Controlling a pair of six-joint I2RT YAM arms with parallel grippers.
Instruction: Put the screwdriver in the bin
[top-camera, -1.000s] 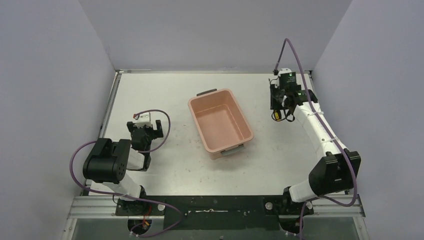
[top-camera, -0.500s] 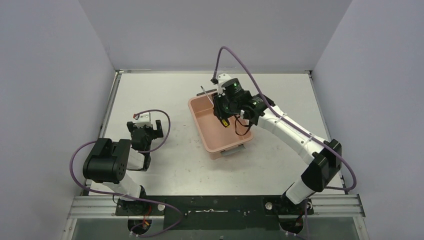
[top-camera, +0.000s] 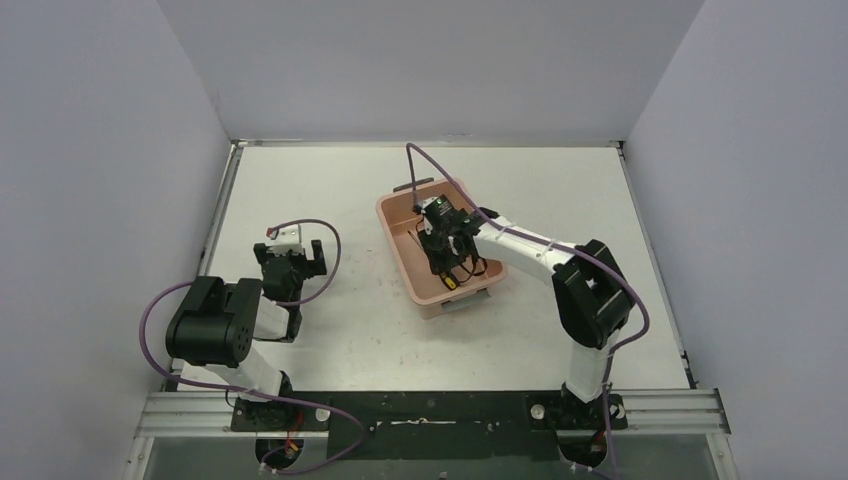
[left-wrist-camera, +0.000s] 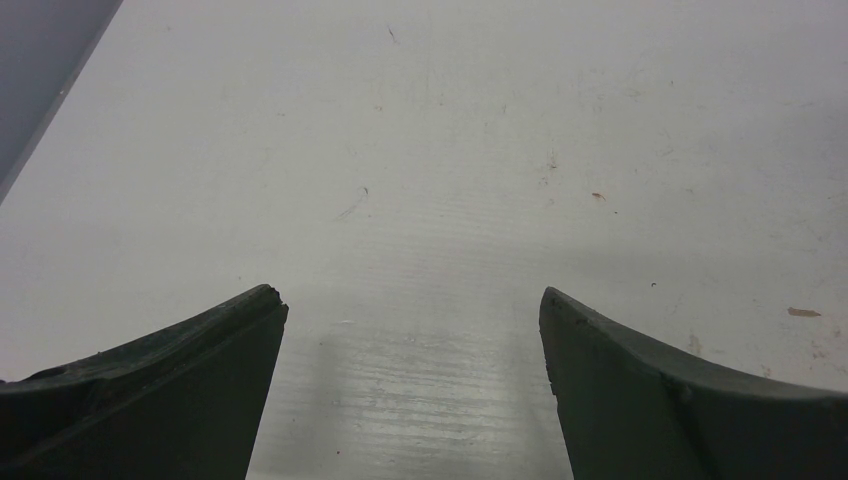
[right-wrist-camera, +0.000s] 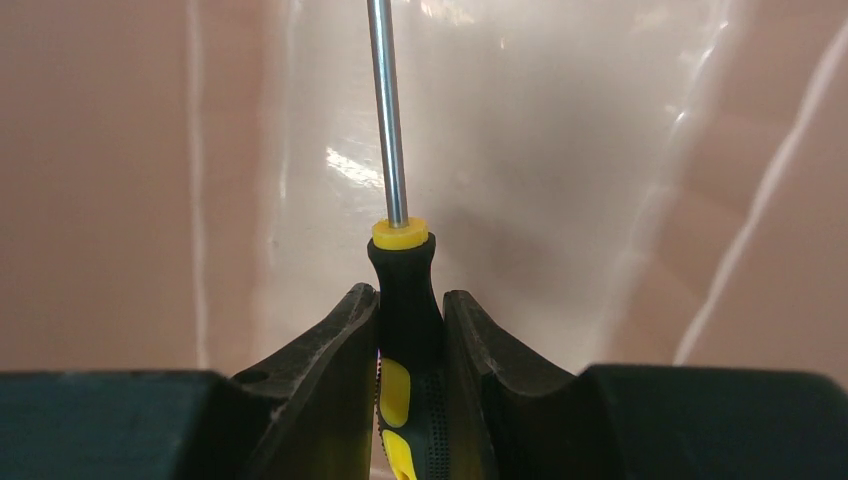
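The salmon-pink bin stands mid-table with grey handles at its short ends. My right gripper reaches down inside it and is shut on the screwdriver, whose yellow handle end shows near the bin's near wall. In the right wrist view the right gripper clamps the black-and-yellow handle. The thin metal shaft points away over the bin's pink inside. My left gripper sits open and empty to the left of the bin, over bare table in the left wrist view.
Grey walls enclose the white table on the left, back and right. The right arm's elbow rises to the right of the bin. A purple cable loops beside the left gripper.
My right arm has carried the screwdriver from the far right of the table over to the bin and lowered it inside. The left arm has not moved.
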